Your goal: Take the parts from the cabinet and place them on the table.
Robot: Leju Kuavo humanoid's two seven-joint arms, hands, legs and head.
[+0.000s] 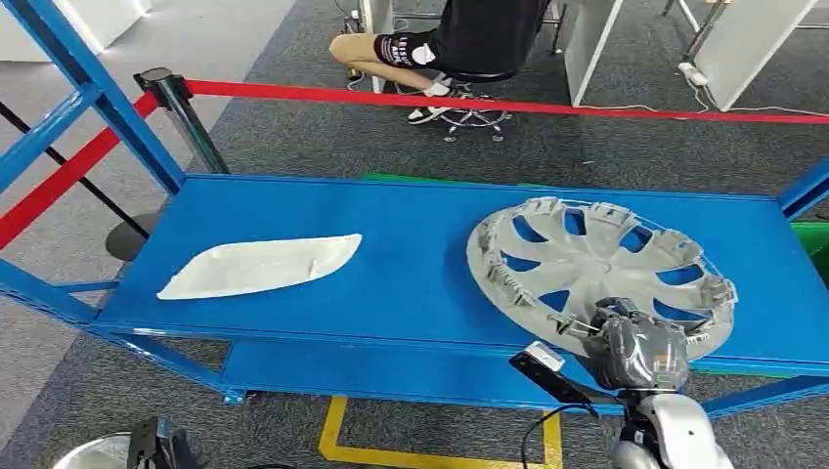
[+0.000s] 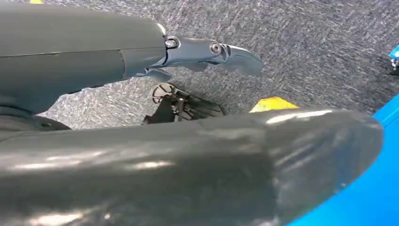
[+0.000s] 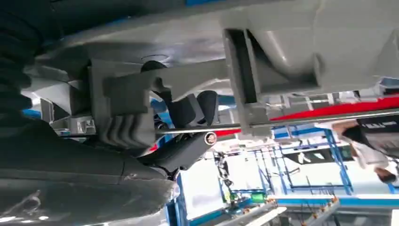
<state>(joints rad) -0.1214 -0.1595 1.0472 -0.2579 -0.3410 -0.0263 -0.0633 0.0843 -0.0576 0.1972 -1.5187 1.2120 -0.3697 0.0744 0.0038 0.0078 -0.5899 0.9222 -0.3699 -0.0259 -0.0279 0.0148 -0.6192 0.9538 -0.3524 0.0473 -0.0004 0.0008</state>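
Our right hand [image 1: 640,347] sits at the lower right of the head view, on the near rim of the hubcap [image 1: 598,269]. From the right wrist camera we see its dark fingers [image 3: 188,110] curled around the rim and wire ring of the hubcap [image 3: 291,52], so it grips that part. The hubcap lies at the right of the blue shelf [image 1: 411,283], its ribbed inner side up. A white panel [image 1: 262,265] lies flat at the left of the shelf, well apart from the hubcap.

Our left hand [image 2: 188,141] shows in the left wrist view over grey carpet, one finger [image 2: 211,52] stretched out and clear of the thumb, with nothing held; we take it as apart.

Beyond the shelf, across the upper frame, runs a red rope [image 1: 489,103] on a post [image 1: 181,112], and behind it a person [image 1: 459,44] sits on a stool.
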